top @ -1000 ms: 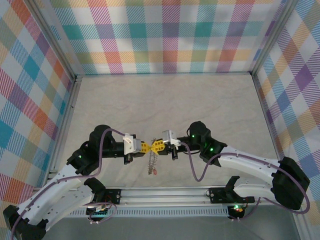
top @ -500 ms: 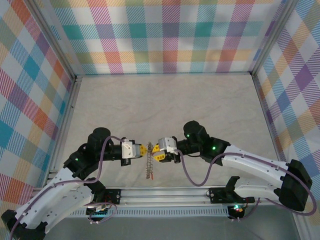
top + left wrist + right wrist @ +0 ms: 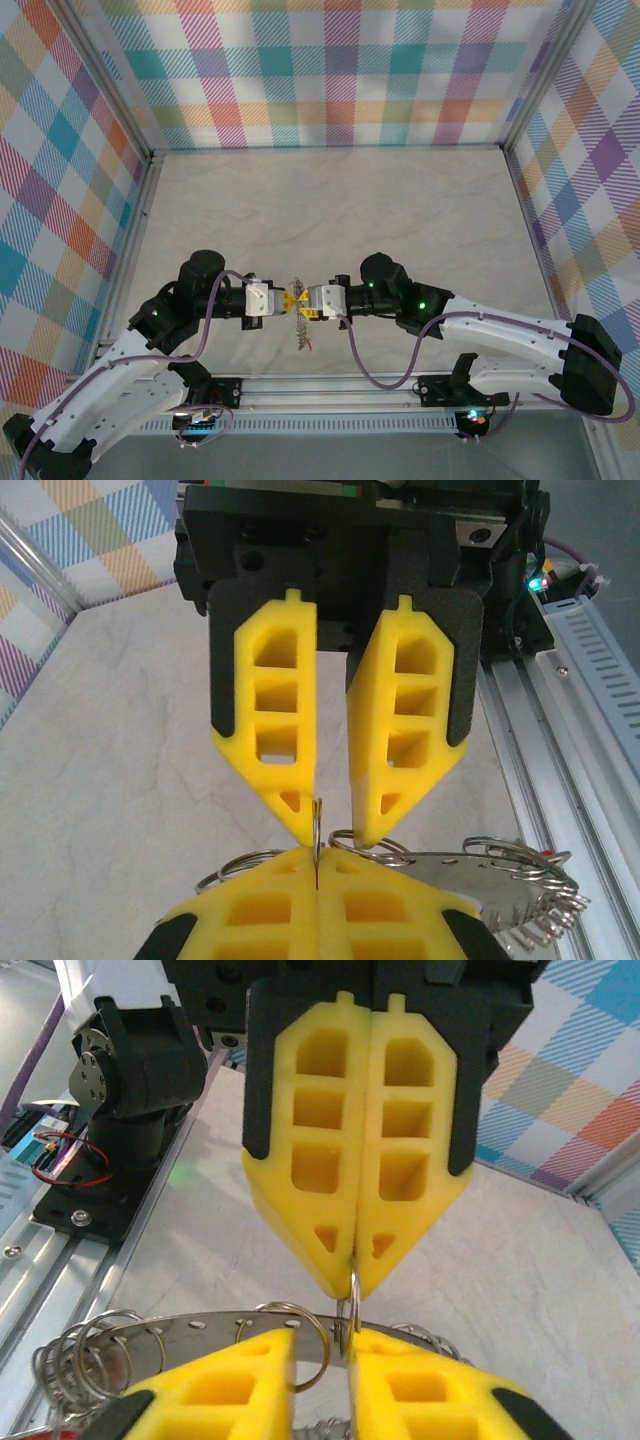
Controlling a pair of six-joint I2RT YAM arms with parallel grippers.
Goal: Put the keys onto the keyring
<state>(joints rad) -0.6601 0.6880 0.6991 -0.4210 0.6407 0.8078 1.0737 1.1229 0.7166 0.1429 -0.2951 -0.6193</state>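
Over on the left, the left gripper (image 3: 290,299) reaches in high over the pale table (image 3: 330,200), near its front edge. Its yellow fingers (image 3: 318,1140) are pressed flat together, with no gap at all in the right wrist view. A thin wire loop (image 3: 352,1305) pokes out from between the tips, so that is a clean pinch on the keyring (image 3: 303,325).

In the middle, the keyring hangs down from where the two grippers meet, a grey chain-like line running toward the near edge in the top view. Up close it is a flat metal strip (image 3: 200,1325) strung with many small wire rings that bunch up at its far end. At the bottom of the hanging line is one small red speck, a key (image 3: 310,345). It is too small to tell whether it is threaded on a ring or just lying beside it.

On the right, the right gripper (image 3: 308,301) comes in nose to nose with the left one, tips almost touching. Its fingers stand a narrow way apart, plain to see in the left wrist view. The pinched loop rises into that slot, close against one fingertip. I cannot tell whether either pad presses on the wire.
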